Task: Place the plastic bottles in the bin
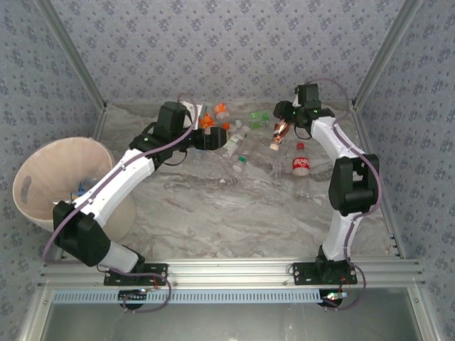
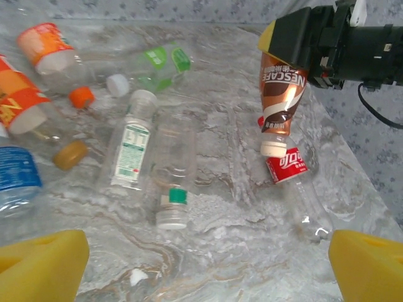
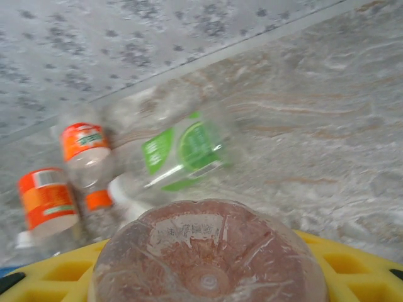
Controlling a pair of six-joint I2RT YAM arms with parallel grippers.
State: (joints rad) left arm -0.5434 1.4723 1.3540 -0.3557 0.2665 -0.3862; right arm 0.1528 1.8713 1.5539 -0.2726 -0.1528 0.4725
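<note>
Several plastic bottles lie scattered on the marble table (image 1: 213, 213). My right gripper (image 1: 286, 121) is shut on a brown Nescafe bottle (image 2: 282, 100), which hangs cap down just over a red-labelled bottle (image 2: 286, 167). In the right wrist view the brown bottle's base (image 3: 208, 251) sits between the yellow pads (image 3: 352, 264). My left gripper (image 2: 208, 270) stands open and high over the table, with nothing in it, just short of a clear bottle with a green band (image 2: 173, 173). The pale pink bin (image 1: 32, 174) stands at the far left.
A white-labelled bottle (image 2: 133, 148), a green-labelled one (image 2: 157, 63), orange-labelled ones (image 2: 44, 47) and a blue-labelled one (image 2: 16, 167) lie ahead of the left gripper. Patterned walls (image 1: 227, 42) close the table's back and sides. The near half of the table is bare.
</note>
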